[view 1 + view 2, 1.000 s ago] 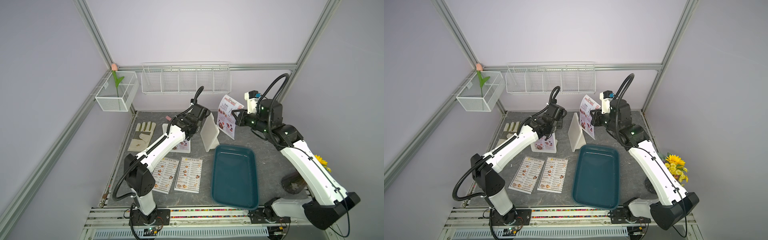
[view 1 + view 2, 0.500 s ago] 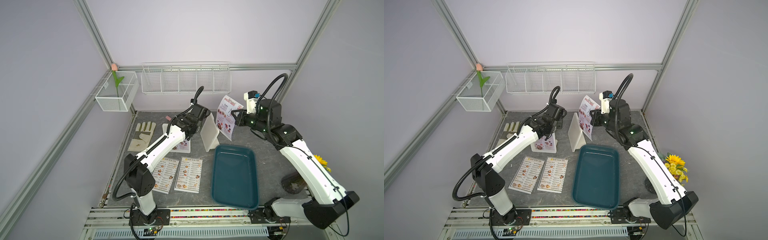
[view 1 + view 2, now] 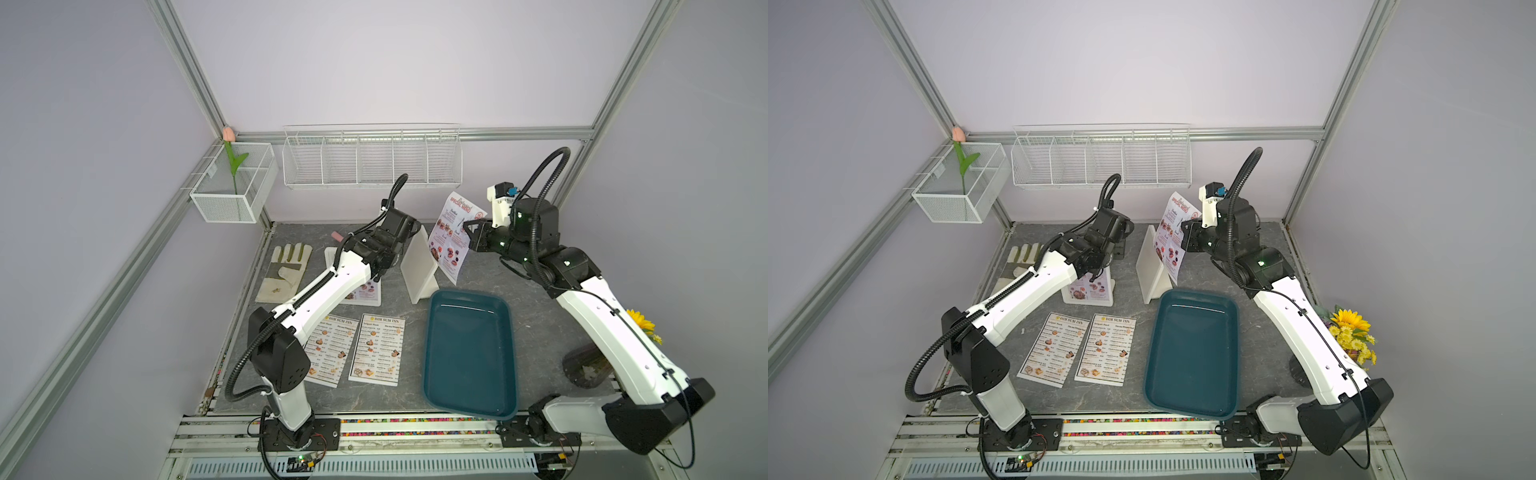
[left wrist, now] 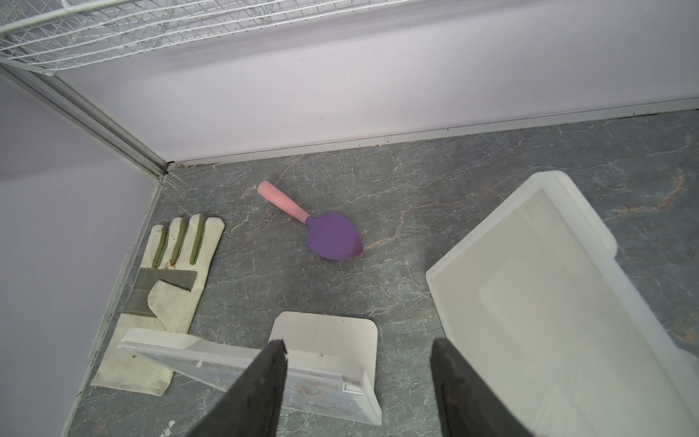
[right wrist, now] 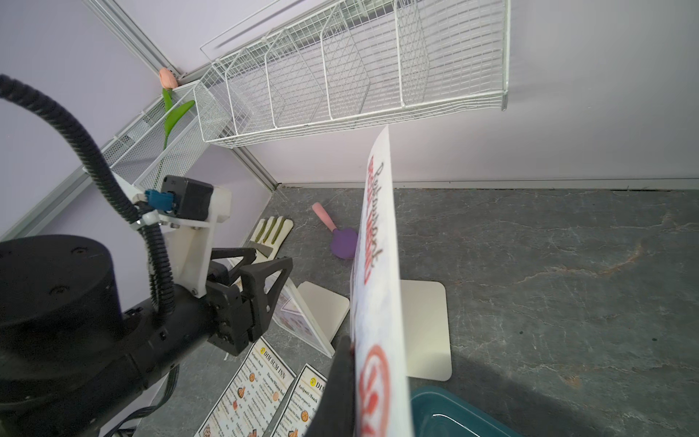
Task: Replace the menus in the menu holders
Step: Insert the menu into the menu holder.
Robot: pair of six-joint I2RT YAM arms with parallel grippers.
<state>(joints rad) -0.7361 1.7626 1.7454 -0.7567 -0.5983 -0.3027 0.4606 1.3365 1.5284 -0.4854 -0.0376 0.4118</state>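
Four menus are counted. A lifted menu (image 3: 453,239) with a red heading is held upright above the table (image 3: 490,282), close beside the empty holder (image 3: 417,266), and is clamped at its edge by the right claw (image 3: 468,232), which is pressed together on the sheet. A second red menu (image 3: 1088,286) is seated in the filled holder (image 3: 1106,300), largely covered by the left arm (image 3: 1034,286). Two white menus (image 3: 332,351) (image 3: 378,349) are laid flat side by side between that arm's base and the single teal tray (image 3: 428,353). Two holders are thus counted, one filled and one bare. The left claw (image 4: 358,346) is seen with its fingers (image 4: 278,352) spread well apart above the back of the filled holder (image 4: 325,336), and nothing is gripped by it. One glove (image 3: 284,270) is laid near the left wall. One trowel (image 4: 333,234), with purple blade and pink handle, is shown whole in the left wrist view, between the glove (image 4: 170,287) and the empty holder (image 4: 548,283). In a top view only its pink handle tip (image 3: 336,236) is shown past the arm. In the right wrist view the lifted menu (image 5: 378,302) is seen nearly edge-on, with one of the fingers (image 5: 338,378) laid against it.
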